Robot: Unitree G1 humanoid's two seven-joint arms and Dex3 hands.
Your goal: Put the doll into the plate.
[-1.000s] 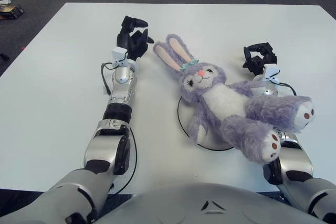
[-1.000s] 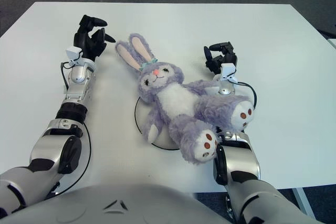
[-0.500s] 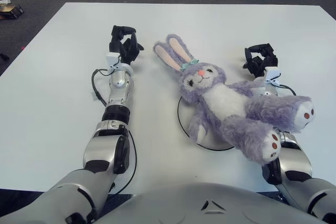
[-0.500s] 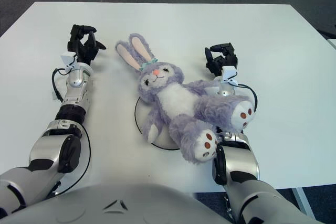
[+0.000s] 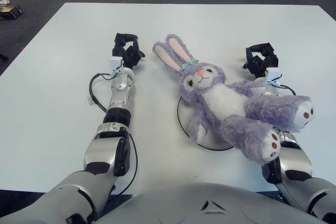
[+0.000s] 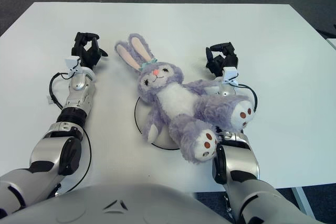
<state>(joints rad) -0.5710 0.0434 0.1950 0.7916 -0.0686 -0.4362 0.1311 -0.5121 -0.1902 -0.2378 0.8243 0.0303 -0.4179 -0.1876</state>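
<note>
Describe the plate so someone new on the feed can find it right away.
Start from the white table and find the purple bunny doll lying between the left hand and the right hand. The plate is under the doll's body, mostly covered. It is white like the table, so only its thin dark circular rim gives it away.

We see a lavender rabbit doll (image 5: 231,106) with a white belly, pink inner ears, a pink nose, a teal bow and brown spots on its white soles. Under the doll, the plate (image 5: 185,125) is white with a dark rim. Around the doll, the table (image 5: 47,87) is white; both hands (image 5: 127,51) (image 5: 260,59) are black on silver arms.
</note>
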